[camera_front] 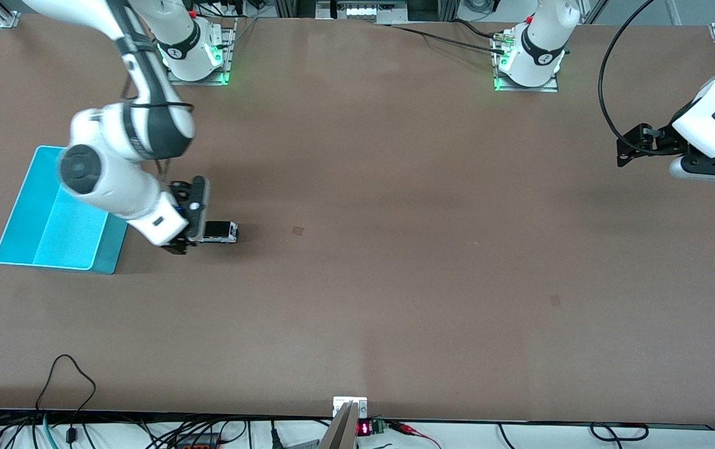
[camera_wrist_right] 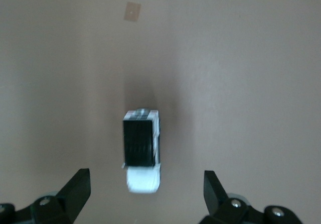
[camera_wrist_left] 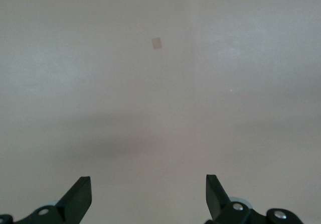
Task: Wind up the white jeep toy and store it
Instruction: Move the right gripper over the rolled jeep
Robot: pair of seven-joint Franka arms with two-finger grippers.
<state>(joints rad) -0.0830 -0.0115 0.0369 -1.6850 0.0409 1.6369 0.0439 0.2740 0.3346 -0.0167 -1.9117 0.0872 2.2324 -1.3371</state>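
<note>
The brown table (camera_front: 394,249) carries a cyan bin (camera_front: 52,231) at the right arm's end. Just beside the bin, toward the left arm's end, stands the white jeep toy (camera_front: 220,232), on its wheels. The right pincer (camera_wrist_right: 145,191) is still well above the jeep, fingers apart and touching nothing; the jeep lies well below the fingertips. The left pincer (camera_wrist_left: 148,194) waits, fingers apart, over bare table at its own end.
</note>
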